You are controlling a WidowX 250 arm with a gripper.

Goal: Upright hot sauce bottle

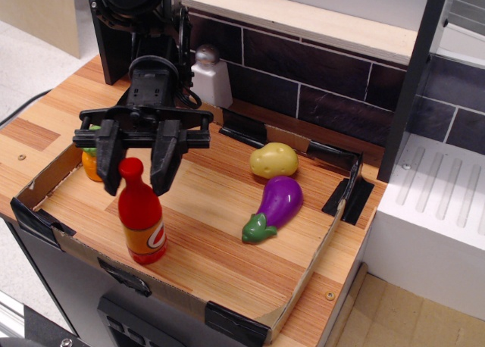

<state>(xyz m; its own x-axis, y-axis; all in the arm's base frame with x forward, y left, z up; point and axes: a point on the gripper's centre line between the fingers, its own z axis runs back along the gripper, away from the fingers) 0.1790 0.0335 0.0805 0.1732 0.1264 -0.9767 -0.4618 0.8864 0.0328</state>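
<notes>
The hot sauce bottle (141,214) is glossy red with a rounded cap and an orange label band with a red-and-white oval logo. It stands upright near the front left edge of the wooden tray (220,233). My black gripper (136,179) hangs open just above and behind the bottle's cap, one finger on each side of it, apart from the bottle.
An orange toy with a green top (92,164) sits behind the left finger. A yellow potato (273,160) and a purple eggplant (274,205) lie mid-tray. A white shaker (210,76) stands against the dark tile wall. Low cardboard walls rim the tray.
</notes>
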